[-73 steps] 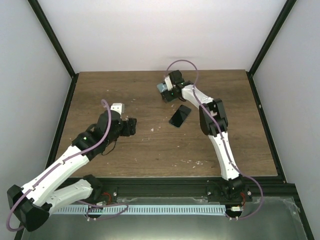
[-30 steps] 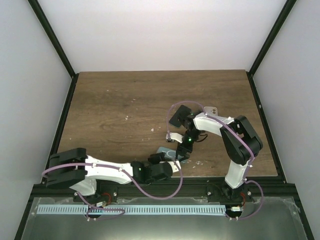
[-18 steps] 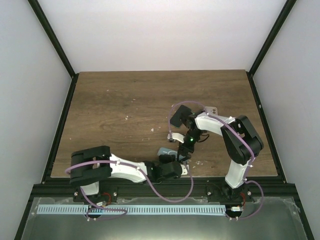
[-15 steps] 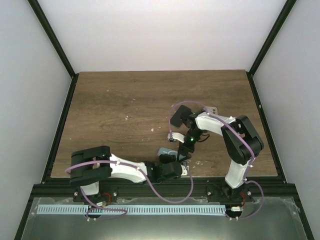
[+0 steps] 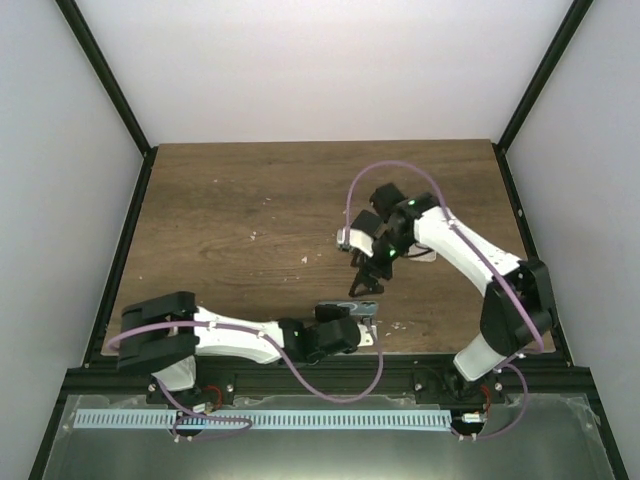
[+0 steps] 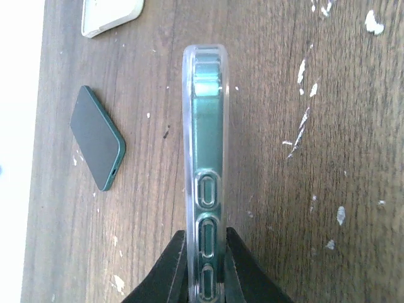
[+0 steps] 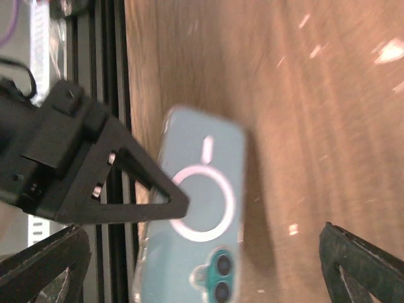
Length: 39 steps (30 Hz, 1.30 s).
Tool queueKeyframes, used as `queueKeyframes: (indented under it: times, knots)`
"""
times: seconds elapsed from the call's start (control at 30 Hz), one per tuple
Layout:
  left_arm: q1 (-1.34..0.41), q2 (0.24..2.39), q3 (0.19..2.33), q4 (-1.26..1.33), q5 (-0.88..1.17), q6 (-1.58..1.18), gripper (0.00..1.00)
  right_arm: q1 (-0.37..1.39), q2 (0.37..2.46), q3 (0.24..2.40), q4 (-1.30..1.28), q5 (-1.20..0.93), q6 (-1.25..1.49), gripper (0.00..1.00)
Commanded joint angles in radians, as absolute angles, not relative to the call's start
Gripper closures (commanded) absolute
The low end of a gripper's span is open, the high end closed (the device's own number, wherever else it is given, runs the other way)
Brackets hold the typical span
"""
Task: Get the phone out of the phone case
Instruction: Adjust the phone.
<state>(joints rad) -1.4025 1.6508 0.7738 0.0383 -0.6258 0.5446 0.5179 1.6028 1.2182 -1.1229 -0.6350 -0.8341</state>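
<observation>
A teal phone in a clear phone case stands on its long edge above the wooden table, side buttons facing the left wrist camera. My left gripper is shut on its lower end, one black finger on each face. In the top view the cased phone sits near the table's front edge with the left gripper in front of it. The right wrist view shows the case's back with its white ring and camera lenses. My right gripper stands wide open, apart from the phone, and hangs beyond it.
A dark green slab lies flat on the table to the left of the held phone. A white object lies farther off. The black front rail runs just in front of the left gripper. A white piece shows under the right arm.
My left gripper has shut on the cased phone. The right gripper has let go, opened wider and drawn back toward the far side of the table.
</observation>
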Motion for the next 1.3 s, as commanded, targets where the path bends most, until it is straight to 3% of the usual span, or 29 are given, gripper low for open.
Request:
queueKeyframes:
  times: [0.0, 0.17, 0.37, 0.5, 0.73, 1.17, 1.27]
  knots:
    - [-1.404, 1.544, 0.773, -0.011, -0.586, 0.404, 1.00, 0.449, 1.540, 1.374, -1.201, -0.721, -0.854, 0.00]
    - [-1.329, 1.384, 0.799, -0.117, -0.480, 0.193, 1.00, 0.340, 1.485, 1.462, -1.014, -0.721, -0.682, 0.00]
    - [-1.151, 1.179, 0.789, -0.098, -0.273, -0.038, 1.00, 0.201, 1.372, 1.351, -0.660, -0.740, -0.392, 0.00]
    - [-1.024, 1.051, 0.710, 0.071, -0.120, -0.228, 1.00, 0.190, 1.318, 1.258, -0.604, -0.936, -0.369, 0.00]
    - [-0.915, 0.982, 0.642, 0.370, 0.014, -0.433, 1.00, 0.190, 1.315, 1.085, -0.555, -1.254, -0.330, 0.28]
    - [-0.907, 1.101, 0.631, 0.654, 0.162, -0.592, 1.00, 0.287, 1.252, 0.865, -0.364, -1.495, -0.268, 0.40]
    - [-0.907, 1.129, 0.638, 0.673, 0.174, -0.597, 1.00, 0.297, 1.244, 0.859, -0.368, -1.533, -0.281, 0.52]
